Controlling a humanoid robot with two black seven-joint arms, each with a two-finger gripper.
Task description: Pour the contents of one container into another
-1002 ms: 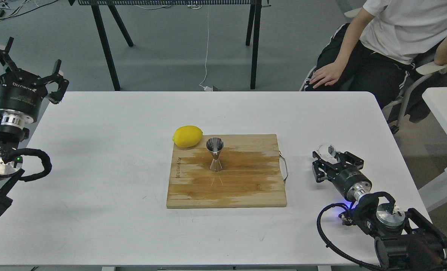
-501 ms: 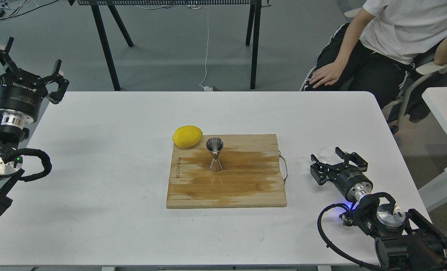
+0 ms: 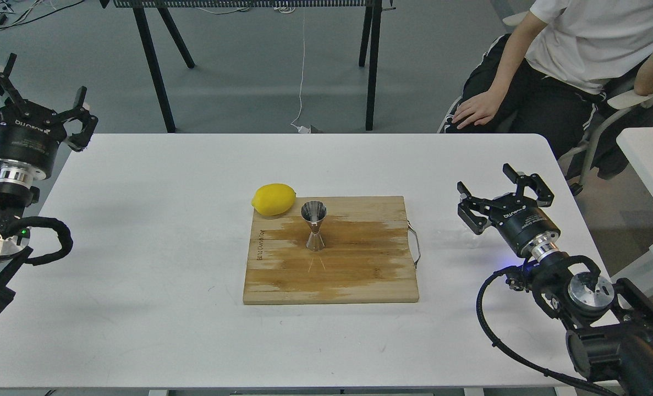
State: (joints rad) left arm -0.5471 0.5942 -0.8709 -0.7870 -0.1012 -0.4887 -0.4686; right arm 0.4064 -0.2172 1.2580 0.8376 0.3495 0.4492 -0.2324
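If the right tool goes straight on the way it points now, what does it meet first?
The right tool is open and points up and away, toward the table's far edge. Nothing stands in that line; the way looks free, though depth is unclear.

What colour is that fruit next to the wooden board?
Bright yellow: the lemon shows clearly in the head view, at the board's far left corner.

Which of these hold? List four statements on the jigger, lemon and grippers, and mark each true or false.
1. The steel jigger stands upright on the wooden cutting board. True.
2. The lemon lies mid-board. False: it sits at the board's far left corner.
3. The right gripper is shut on the jigger. False: it is open, right of the board.
4. The left gripper is open. True.
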